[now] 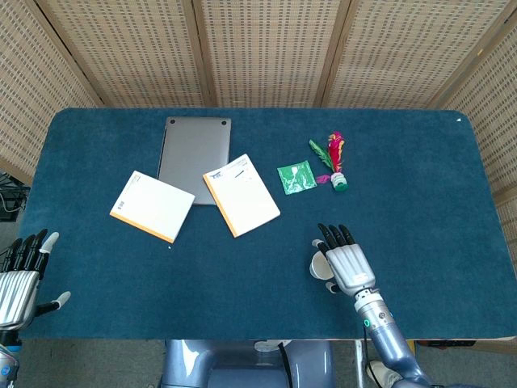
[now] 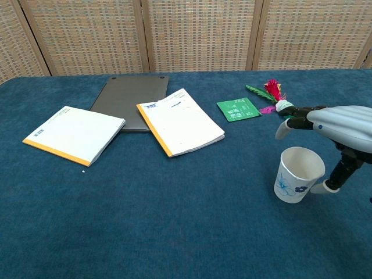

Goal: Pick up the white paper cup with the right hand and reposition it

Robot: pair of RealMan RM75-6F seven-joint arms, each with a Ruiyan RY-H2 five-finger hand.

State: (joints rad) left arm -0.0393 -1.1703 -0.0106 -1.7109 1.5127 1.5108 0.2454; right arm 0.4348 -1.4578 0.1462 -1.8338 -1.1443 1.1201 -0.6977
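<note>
**Right hand spread over the cup, nothing gripped**

Your right hand (image 1: 346, 265) hangs over the white paper cup (image 2: 297, 174) with its fingers (image 2: 290, 119) apart and stretched forward above the rim, palm down. In the chest view the thumb (image 2: 321, 187) points down beside the cup's right wall, its tip just beside or touching the cup; you cannot tell which. The hand holds nothing. From the head view the hand covers only the right part of the cup, leaving most of it showing at the left edge of the palm.

The cup stands upright on the blue desk (image 1: 420, 186), near the front edge and right of centre, open mouth up, with a small blue flower print on its side.

Your left hand (image 1: 19, 275) sits at the desk's front left corner, fingers spread, holding nothing.

Further back on the desk you have a closed grey laptop (image 1: 194, 147), with a white notepad with an orange edge (image 1: 152, 206) to its left and a second notepad (image 1: 241, 195) overlapping its right front corner. To the right of those lies a green tea packet (image 1: 296, 176), and just beside it a feathered shuttlecock toy (image 1: 335, 162) with red and green plumes. All of these lie well apart from the cup.
</note>
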